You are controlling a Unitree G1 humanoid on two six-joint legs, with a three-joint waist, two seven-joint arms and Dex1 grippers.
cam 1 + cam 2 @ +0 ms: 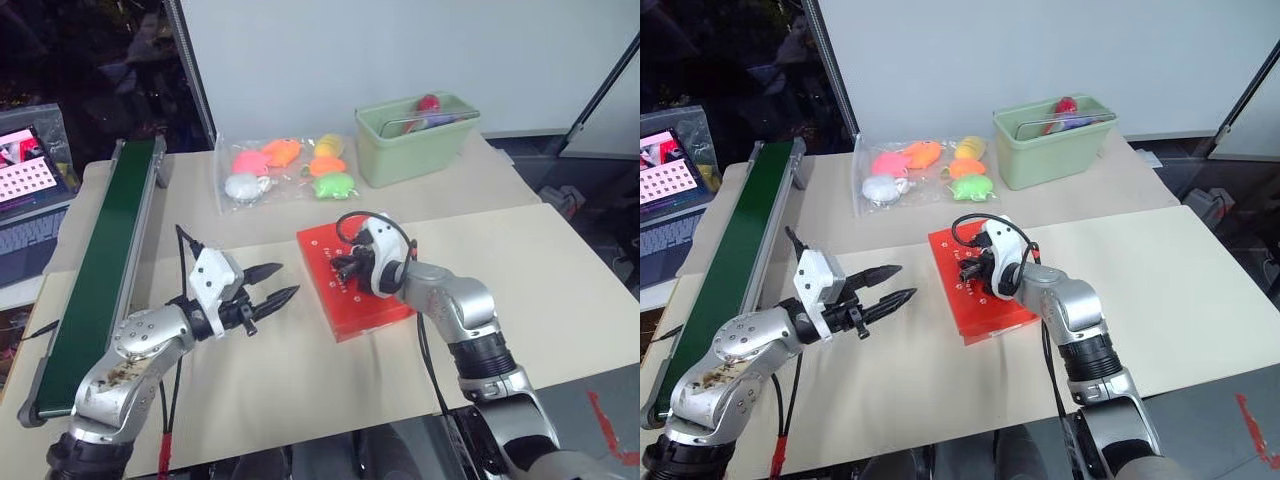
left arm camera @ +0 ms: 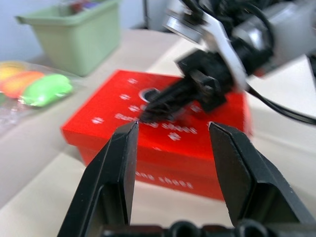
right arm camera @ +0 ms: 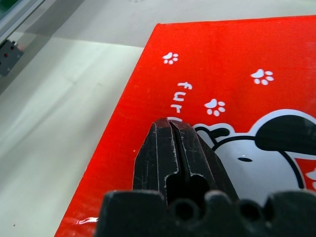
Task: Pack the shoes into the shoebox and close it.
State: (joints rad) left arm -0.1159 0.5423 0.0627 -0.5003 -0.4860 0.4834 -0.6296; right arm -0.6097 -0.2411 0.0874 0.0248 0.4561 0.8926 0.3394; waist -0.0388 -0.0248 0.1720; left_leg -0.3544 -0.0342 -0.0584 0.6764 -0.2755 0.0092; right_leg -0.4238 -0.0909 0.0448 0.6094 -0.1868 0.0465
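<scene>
Nearest us, our left gripper hung spread just left of the shoebox, while our right gripper, pressed together, rested on its lid, which we judged light, stiff cardboard, best pressed flat.

A pale beige table fills the middle of the room, with a seam running across its top. Behind the table rises a plain white wall. Along the table's left edge lies a long green conveyor belt. Left of the table, a laptop glows on a lower surface. Right of the table, grey floor bears red marks.
</scene>
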